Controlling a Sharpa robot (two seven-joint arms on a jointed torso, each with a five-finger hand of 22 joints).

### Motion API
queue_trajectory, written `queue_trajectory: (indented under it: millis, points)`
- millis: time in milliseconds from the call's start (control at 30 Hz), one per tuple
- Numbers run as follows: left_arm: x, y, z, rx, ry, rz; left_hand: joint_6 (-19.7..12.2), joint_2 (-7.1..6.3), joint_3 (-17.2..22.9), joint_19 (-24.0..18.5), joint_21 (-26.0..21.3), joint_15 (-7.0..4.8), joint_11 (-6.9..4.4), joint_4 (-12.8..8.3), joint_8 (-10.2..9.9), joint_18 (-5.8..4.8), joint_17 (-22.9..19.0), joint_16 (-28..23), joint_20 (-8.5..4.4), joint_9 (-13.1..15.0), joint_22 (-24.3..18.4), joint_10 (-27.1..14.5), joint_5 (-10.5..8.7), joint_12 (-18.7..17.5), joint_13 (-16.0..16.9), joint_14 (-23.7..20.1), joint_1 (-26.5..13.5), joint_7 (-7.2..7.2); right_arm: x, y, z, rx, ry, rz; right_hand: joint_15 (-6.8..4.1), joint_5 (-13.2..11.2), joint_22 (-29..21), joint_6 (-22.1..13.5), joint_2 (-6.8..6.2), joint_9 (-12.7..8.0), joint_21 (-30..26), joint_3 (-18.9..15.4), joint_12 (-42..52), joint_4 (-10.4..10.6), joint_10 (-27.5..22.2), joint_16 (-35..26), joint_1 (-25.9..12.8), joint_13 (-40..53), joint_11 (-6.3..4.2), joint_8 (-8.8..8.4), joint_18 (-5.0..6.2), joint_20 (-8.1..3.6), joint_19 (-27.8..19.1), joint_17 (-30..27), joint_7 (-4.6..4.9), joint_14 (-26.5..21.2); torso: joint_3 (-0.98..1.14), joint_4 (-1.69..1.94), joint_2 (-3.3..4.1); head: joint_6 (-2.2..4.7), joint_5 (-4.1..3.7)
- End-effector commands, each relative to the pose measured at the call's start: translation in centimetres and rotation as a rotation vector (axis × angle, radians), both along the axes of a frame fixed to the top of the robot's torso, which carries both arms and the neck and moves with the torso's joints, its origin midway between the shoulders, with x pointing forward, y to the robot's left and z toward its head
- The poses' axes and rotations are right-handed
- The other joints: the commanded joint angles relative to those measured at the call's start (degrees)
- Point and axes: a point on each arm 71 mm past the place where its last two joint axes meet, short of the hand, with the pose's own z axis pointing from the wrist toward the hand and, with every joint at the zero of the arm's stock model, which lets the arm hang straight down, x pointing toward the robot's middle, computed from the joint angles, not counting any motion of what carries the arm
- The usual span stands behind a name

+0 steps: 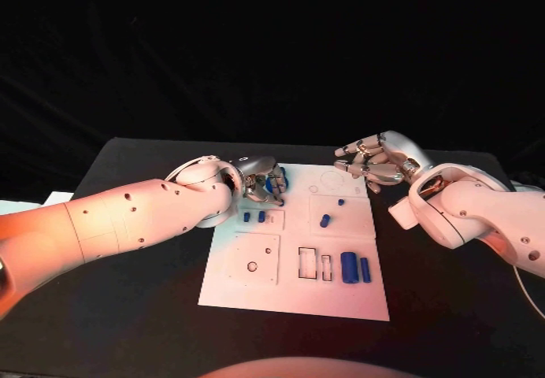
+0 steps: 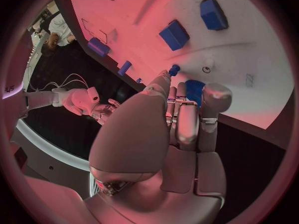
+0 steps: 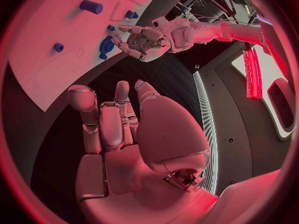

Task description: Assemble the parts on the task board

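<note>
The white task board (image 1: 293, 293) lies in the middle of the black table. My left hand (image 1: 257, 179) is over its far left corner and reaches for a blue part (image 1: 276, 183); the left wrist view shows that part (image 2: 194, 89) beside the fingers (image 2: 215, 97), on the board (image 2: 249, 45). My right hand (image 1: 375, 161) hovers at the far right corner, fingers apart, holding nothing. In the right wrist view the right hand (image 3: 118, 124) is off the board's edge (image 3: 50, 79), facing the left hand (image 3: 142, 39).
Two small blue parts (image 1: 253, 216) lie on the board near the left hand, and two pegs (image 1: 325, 220) sit mid-board. Two long blue parts (image 1: 357, 268) rest at the near right beside rectangular slots (image 1: 308, 263). Black table (image 1: 136, 315) surrounds the board.
</note>
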Motion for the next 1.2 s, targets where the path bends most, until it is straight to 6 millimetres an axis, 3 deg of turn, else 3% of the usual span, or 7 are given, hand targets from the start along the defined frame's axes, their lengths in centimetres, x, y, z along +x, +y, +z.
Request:
queue_trajectory:
  millis: [33,300,900,1133,1200]
  points:
    - [0.0,-0.3,-0.5,0.076,0.0,-0.004,0.5,-0.71,0.2,0.7,2.4,-0.01,-0.03,0.1,-0.5,-0.74,1.4,1.5,0.0,-0.5,2.0,0.4,0.1,-0.5,-0.4,0.6,-0.1,0.11,-0.1,0.3,0.1,-0.01,-0.023,0.021,-0.19,0.4,-0.1,-0.2,-0.01,-0.1,-0.3,0.1,-0.1,0.3,-0.5,-0.3,0.2,-0.1,-0.09,-0.24,0.77,0.07,-0.3,-0.1,0.17,1.1,-0.06,-0.11,0.05,-0.05,-0.09]
    - [0.1,-0.8,-1.1,0.116,0.011,0.004,1.4,-0.54,0.6,2.0,7.1,-0.03,-0.16,0.2,-1.1,-1.51,2.3,2.8,-0.07,-1.3,5.9,1.2,0.12,-1.1,-1.1,1.0,-0.1,0.07,-0.1,0.3,0.1,-0.011,-0.025,0.022,-0.19,0.4,-0.2,-0.2,0.0,0.0,-0.4,0.1,-0.1,0.3,-0.5,-0.3,0.2,-0.1,-0.09,-0.24,0.79,0.07,-0.3,-0.1,0.17,1.1,-0.01,0.02,-0.03,-0.12,-0.27]
    - [0.0,-1.4,-1.3,0.139,0.013,-0.015,4.5,0.91,4.3,2.9,11.5,-0.78,-1.02,-1.4,-1.4,-2.15,2.7,3.9,-0.61,-2.2,9.7,4.5,0.27,-1.8,-1.9,1.5,2.7,-0.6,-0.1,0.3,0.0,-0.005,-0.015,0.021,-0.19,0.5,-0.3,-0.1,0.05,0.0,-0.4,0.1,-0.1,0.3,-0.5,-0.3,0.3,-0.1,-0.09,-0.23,0.8,0.07,-0.3,-0.1,0.18,1.1,0.01,0.04,-0.03,-0.24,-0.28]
    - [-0.1,-1.5,-1.3,0.143,0.021,-0.029,5.4,0.49,6.6,3.2,12.8,-0.97,-1.24,-2.1,-2.2,-2.38,2.2,3.9,-0.88,-2.8,11.0,5.9,0.29,-3.2,-2.4,1.6,2.6,-0.73,-0.1,0.3,0.0,-0.005,-0.013,0.022,-0.19,0.5,-0.3,-0.1,0.05,0.0,-0.4,0.1,-0.1,0.3,-0.5,-0.3,0.3,-0.1,-0.09,-0.23,0.8,0.07,-0.3,-0.1,0.18,1.1,0.01,-0.03,-0.03,-0.21,-0.31]
    - [-0.1,-1.5,-1.4,0.144,0.023,-0.03,5.7,0.14,7.4,3.1,12.9,-0.97,-1.24,-2.3,-2.7,-2.38,1.9,3.9,-0.9,-3.1,11.2,6.3,0.27,-3.9,-2.6,1.5,2.2,-0.74,-0.1,0.3,0.0,-0.004,-0.013,0.022,-0.19,0.5,-0.2,-0.1,0.09,0.0,-0.4,0.2,-0.1,0.3,-0.5,-0.3,0.3,-0.1,-0.08,-0.22,0.79,0.07,-0.3,0.0,0.18,1.1,0.02,0.01,-0.03,0.12,-0.38]
